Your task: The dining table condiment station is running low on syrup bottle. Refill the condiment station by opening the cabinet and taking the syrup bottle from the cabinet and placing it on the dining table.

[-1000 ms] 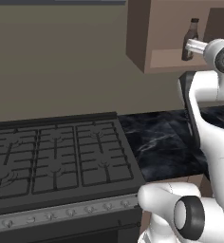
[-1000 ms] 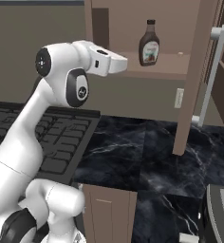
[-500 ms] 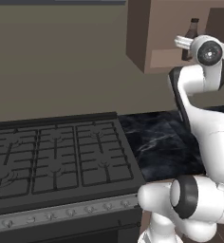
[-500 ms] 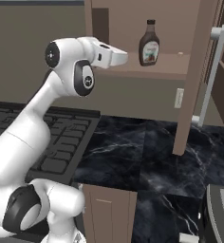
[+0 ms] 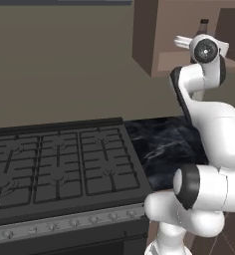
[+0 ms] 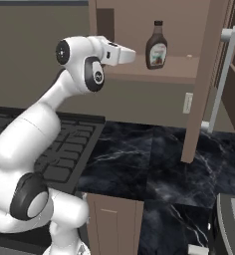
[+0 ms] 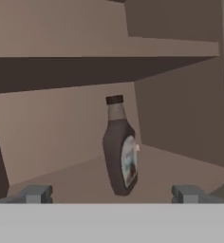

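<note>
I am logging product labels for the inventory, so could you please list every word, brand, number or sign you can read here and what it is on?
None can be read.
Syrup bottle in the open cabinet: its label is too blurred to read.

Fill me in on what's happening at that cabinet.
A white robot arm is reaching toward the open cabinet above the counter. Its gripper is open and aimed at a syrup bottle standing upright on the cabinet's bottom shelf. The fingers are apart and short of the bottle, so nothing is held yet. The stove sits to the left.
</note>
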Available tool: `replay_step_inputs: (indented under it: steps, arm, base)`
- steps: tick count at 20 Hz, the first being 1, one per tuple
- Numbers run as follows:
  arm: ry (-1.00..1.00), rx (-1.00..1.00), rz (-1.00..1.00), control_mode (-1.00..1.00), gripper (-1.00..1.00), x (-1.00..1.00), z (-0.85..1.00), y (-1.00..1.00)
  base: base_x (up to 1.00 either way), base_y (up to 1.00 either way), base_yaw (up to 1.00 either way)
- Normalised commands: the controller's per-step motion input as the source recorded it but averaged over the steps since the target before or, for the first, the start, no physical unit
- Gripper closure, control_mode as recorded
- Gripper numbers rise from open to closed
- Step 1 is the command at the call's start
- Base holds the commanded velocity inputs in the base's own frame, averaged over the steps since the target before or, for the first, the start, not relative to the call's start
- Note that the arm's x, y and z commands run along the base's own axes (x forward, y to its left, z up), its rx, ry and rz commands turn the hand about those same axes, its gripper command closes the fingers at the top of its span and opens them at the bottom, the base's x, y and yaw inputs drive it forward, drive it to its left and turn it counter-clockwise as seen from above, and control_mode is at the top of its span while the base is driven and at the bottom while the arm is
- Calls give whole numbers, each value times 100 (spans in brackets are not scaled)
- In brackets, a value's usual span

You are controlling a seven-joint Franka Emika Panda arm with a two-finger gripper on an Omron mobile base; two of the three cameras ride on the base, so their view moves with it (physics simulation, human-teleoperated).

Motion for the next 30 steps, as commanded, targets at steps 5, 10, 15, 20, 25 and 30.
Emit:
replay_step_inputs:
  steps: [5,10,15,20,25,30]
  arm:
    - [4,0,0,-100,-100,36,0,-2]
    - [4,0,0,-100,-100,31,0,-13]
    - [3,0,0,-100,-100,24,0,-21]
    - [4,0,0,-100,-100,35,0,-19]
    - [2,0,0,-100,-100,30,-10,-11]
    - [0,0,0,-100,-100,12,-4,-18]
  base:
    - [0,0,0]
    - [0,0,0]
    - [0,0,0]
    - [0,0,0]
    - [0,0,0]
    - [0,0,0]
